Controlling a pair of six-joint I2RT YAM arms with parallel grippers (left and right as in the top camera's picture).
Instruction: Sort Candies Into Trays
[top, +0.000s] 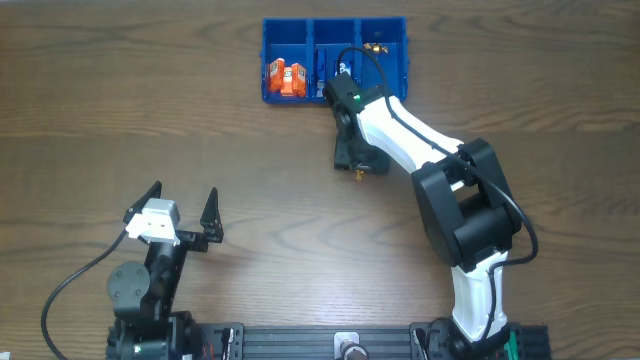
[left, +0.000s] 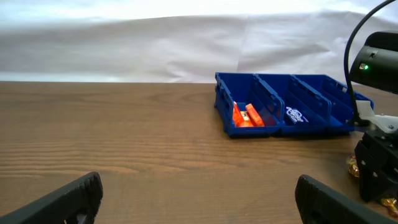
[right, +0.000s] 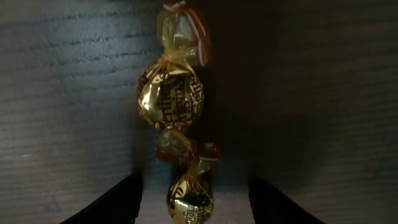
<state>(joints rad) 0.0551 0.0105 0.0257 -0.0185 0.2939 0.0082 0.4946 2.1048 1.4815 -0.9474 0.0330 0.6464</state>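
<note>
Right wrist view: a round gold candy (right: 171, 93) lies on the desk (right: 62, 124). A second gold candy (right: 189, 199) lies between the two dark fingers (right: 112, 202), and the two candies' twisted wrapper ends sit close together.
Right jaws: open, set either side of the second gold candy with a gap on each side; they grip nothing.
Top view: the right arm (top: 400, 130) reaches to a spot just in front of the blue tray (top: 290, 99), its wrist covering most of the gold candies.
Left wrist view: the gold candies lie low beside the right arm's black wrist, near the tray's corner.
Left jaws: spread wide and empty, on the left arm (top: 160, 260), well apart from the tray.
Left compartment: orange candies (top: 285, 78).
Middle compartment: a blue-and-white candy (left: 295, 114).
Right compartment: what looks like a gold piece (top: 375, 46), too small to be sure.
Open room: bare desk between the left arm and the tray; the tray sits near the top view's far edge.
</note>
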